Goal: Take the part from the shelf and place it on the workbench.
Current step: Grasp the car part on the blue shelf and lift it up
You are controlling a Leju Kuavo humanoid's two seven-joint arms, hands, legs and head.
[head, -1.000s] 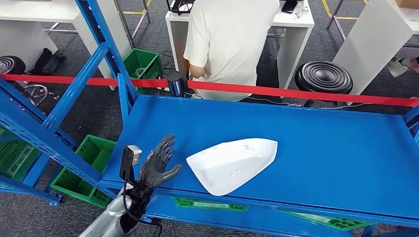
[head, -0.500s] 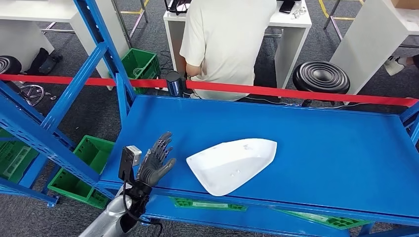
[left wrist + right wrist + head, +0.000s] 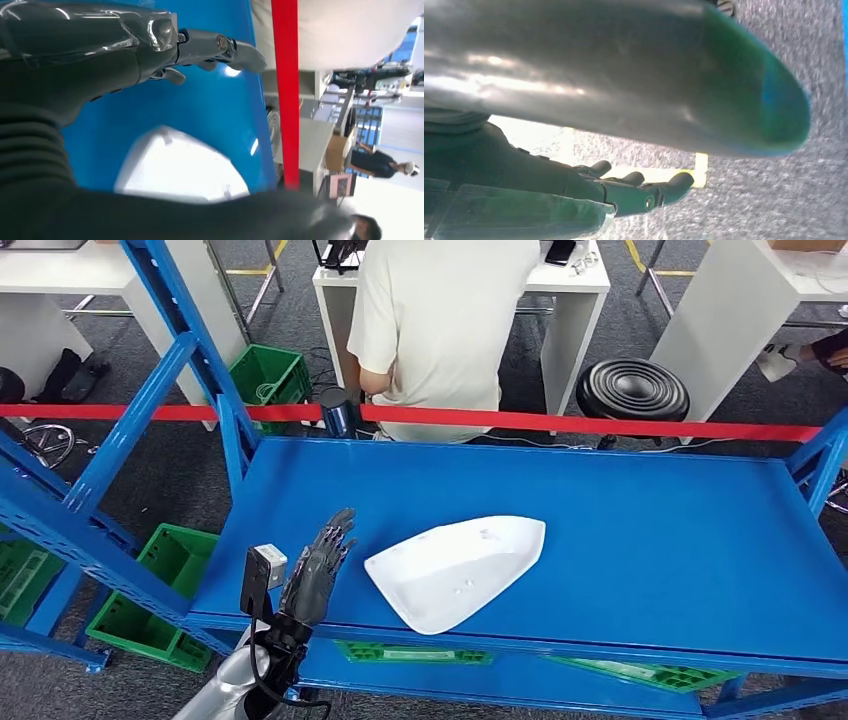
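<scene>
A white moulded part [image 3: 455, 569] lies on the blue shelf [image 3: 640, 540] just beside the left hand [image 3: 315, 575], whose fingers are spread and empty. It looks light, stiff and slick; grip its near rim.

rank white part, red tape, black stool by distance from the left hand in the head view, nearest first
1. white part, just beside the left hand on the blue shelf.
2. red tape, behind the shelf.
3. black stool, beyond the tape, far right.

Head view high, looking down; left wrist close, sharing blue shelf [image 3: 640, 540].
</scene>
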